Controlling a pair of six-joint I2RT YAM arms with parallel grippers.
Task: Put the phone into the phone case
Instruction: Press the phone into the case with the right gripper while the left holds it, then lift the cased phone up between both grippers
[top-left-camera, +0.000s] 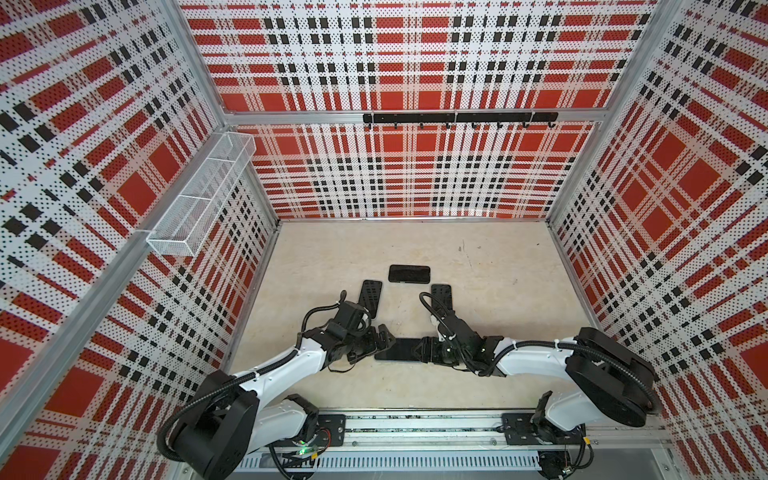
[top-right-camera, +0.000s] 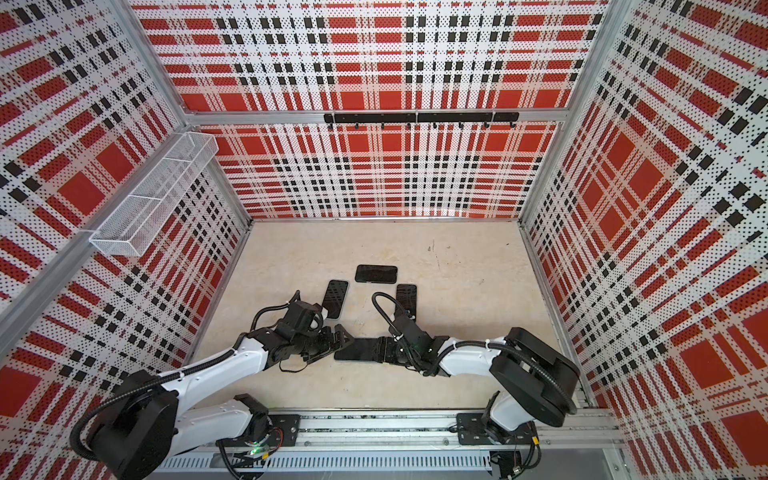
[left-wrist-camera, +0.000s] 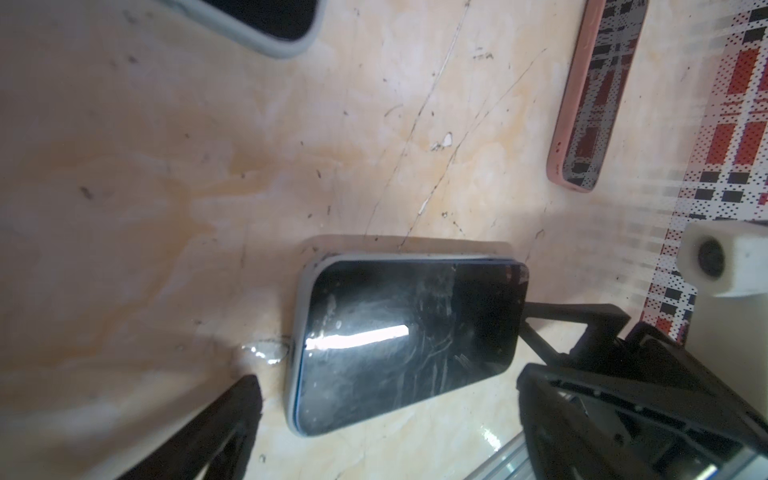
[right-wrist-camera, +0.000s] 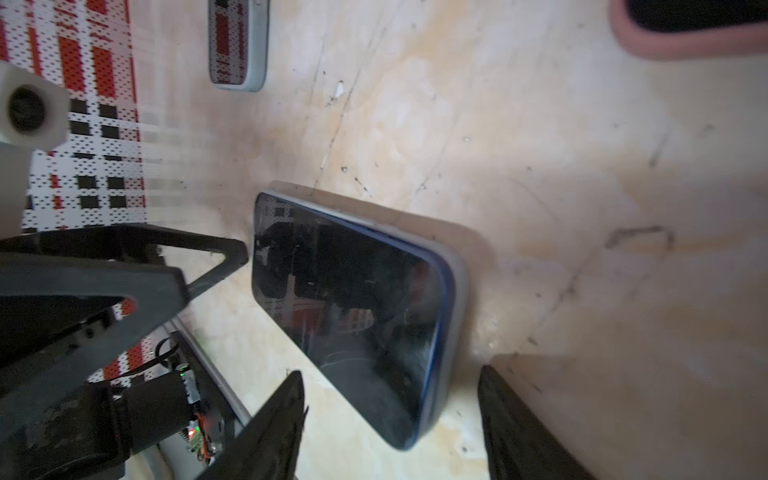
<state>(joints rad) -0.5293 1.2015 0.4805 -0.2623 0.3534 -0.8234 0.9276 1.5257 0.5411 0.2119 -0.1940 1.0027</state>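
Red, black and white plaid walls enclose a beige marbled tabletop (top-left-camera: 478, 291), with a white wire basket (top-left-camera: 199, 195) on the left wall and a black hook rail (top-left-camera: 459, 118) across the back. Both arms reach in low from the front and meet near the front centre. Between them the phone (top-left-camera: 397, 349) lies flat and screen-up inside the pale grey phone case (left-wrist-camera: 297, 332), its blue edge showing above the case rim along one long side. The left gripper (top-left-camera: 385, 338) sits at one short end with its fingers (left-wrist-camera: 232, 415) spread wide, holding nothing. The right gripper (top-left-camera: 420, 350) is at the other end, its fingers (right-wrist-camera: 286, 415) apart on either side of the phone, not clamping it. Three other phones (top-left-camera: 409, 274) lie farther back
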